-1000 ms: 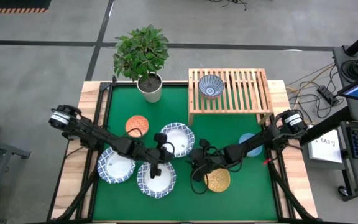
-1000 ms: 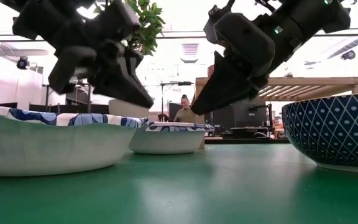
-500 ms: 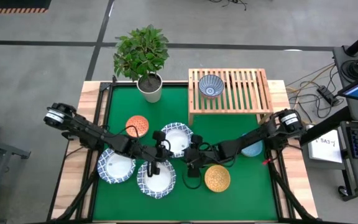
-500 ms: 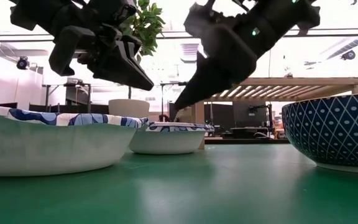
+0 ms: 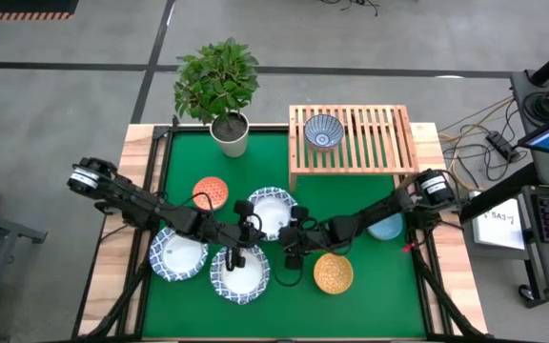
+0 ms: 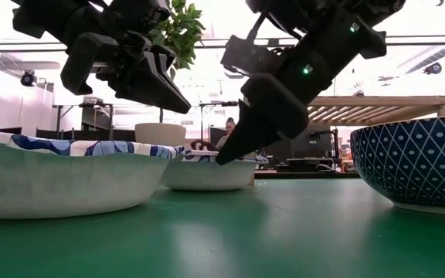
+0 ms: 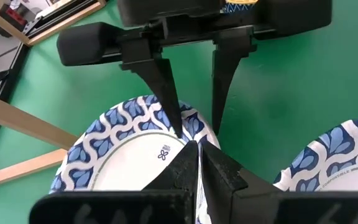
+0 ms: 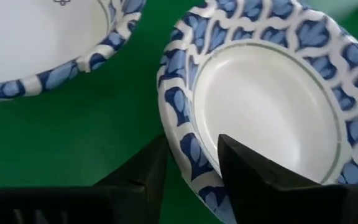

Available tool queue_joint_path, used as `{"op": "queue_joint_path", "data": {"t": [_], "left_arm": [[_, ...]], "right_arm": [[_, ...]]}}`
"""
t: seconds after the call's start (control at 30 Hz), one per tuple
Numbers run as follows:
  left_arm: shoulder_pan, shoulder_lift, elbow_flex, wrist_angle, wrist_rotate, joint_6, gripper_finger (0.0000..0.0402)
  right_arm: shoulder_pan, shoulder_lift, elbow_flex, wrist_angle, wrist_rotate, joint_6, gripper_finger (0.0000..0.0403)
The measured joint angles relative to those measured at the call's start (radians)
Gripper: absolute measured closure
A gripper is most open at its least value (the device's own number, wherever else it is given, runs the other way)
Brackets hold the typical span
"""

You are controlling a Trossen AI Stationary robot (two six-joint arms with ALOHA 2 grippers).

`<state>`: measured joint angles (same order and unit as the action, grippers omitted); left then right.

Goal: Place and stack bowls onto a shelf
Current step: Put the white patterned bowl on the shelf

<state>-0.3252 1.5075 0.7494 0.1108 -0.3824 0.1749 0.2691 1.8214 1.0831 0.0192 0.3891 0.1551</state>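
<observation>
Lowered the right gripper (image 8: pixel 192 142) within the last second from above the green mat (image 5: pixel 370 305) near the yellow-orange round ceramic bowl (image 5: pixel 333 274) to the near rim of a wide white paper bowl with a blue patterned rim (image 5: pixel 273 211). Set its fingers (image 8: pixel 253 180) apart astride that rim, one inside the bowl and one outside; could not tell whether either pressed on the paper. Held the left gripper (image 7: pixel 196 149) where it had been, fingers pressed together and holding nothing, hovering above a second wide white blue-rimmed bowl (image 5: pixel 239 276) just in front of the first.

Found a third wide white blue-rimmed bowl (image 5: pixel 178 254) beside the second, toward the left edge of the mat. Noted the orange-red round bowl (image 5: pixel 211 192) behind these, near the left arm. Saw the light blue bowl (image 5: pixel 387 229) partly hidden under the right arm, near the mat's right edge.

Found the low rectangular rack of light slatted wood (image 5: pixel 375 138) at the back right of the table, carrying only the small blue-patterned bowl (image 5: pixel 323 131) on its left half. Noted a leafy plant in a white pot (image 5: pixel 230 133) just left of the rack. Glimpsed a person (image 6: pixel 228 133) far back in the room in the low view.
</observation>
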Motion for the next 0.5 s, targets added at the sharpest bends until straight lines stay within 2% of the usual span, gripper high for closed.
{"op": "queue_joint_path", "data": {"t": [0.13, 0.33, 0.5], "left_arm": [[0.000, 0.000, 0.000, 0.001, 0.000, 0.000, 0.0402], [0.000, 0.000, 0.000, 0.004, 0.000, 0.000, 0.0401], [0.000, -0.017, 0.000, -0.017, -0.001, -0.002, 0.0402]], "right_arm": [[-0.004, -0.001, 0.003, 0.002, -0.009, 0.011, 0.0303], [-0.021, -0.003, 0.004, 0.015, -0.055, 0.039, 0.0377], [-0.019, -0.034, 0.003, 0.004, -0.056, 0.085, 0.0389]]}}
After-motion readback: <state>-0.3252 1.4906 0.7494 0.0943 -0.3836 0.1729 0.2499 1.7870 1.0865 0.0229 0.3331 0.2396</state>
